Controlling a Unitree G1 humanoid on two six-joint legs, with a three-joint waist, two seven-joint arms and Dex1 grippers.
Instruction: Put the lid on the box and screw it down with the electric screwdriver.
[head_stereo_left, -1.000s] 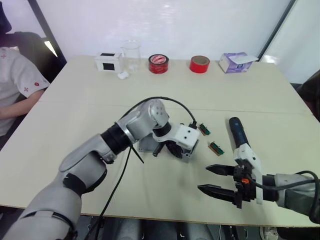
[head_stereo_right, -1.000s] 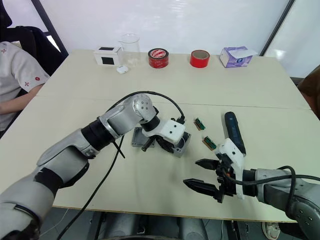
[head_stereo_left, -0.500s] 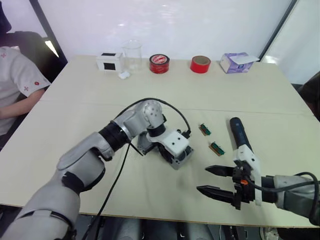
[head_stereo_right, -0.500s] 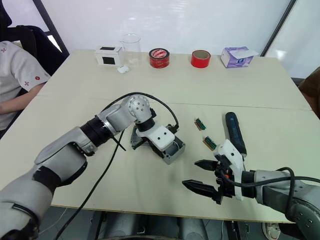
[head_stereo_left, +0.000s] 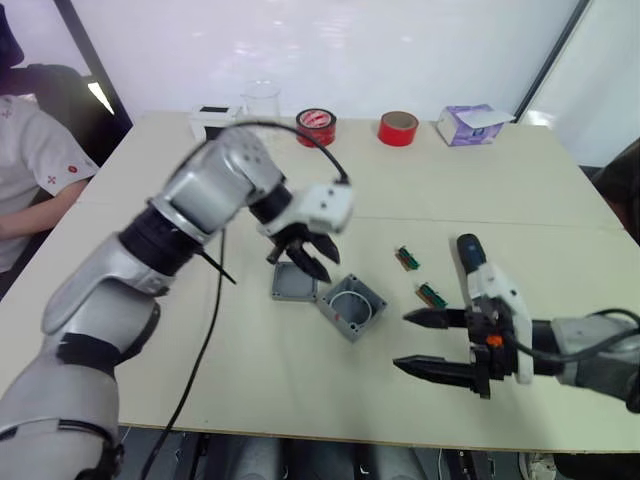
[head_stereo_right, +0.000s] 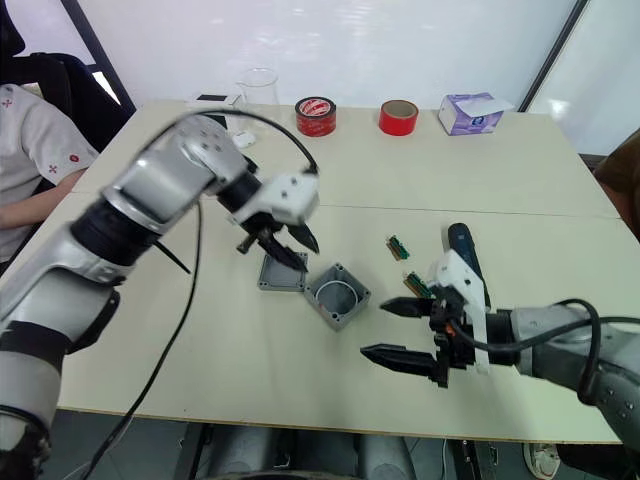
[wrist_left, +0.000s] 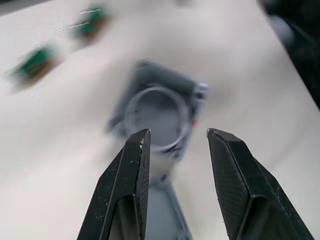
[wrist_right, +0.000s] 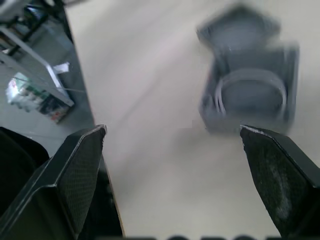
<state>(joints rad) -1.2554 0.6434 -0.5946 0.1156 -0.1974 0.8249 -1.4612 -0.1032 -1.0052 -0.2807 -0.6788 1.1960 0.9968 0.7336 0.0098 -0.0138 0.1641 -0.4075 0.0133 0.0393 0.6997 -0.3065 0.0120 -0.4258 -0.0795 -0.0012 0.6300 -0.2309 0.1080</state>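
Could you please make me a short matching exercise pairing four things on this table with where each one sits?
Things:
1. box
2. lid
3. electric screwdriver
4. tissue box

Places:
A. far edge of the table
B. under the left hand
C. beyond the right hand
D. between the two hands

Pairs: 1-D, 2-B, 3-C, 4-A
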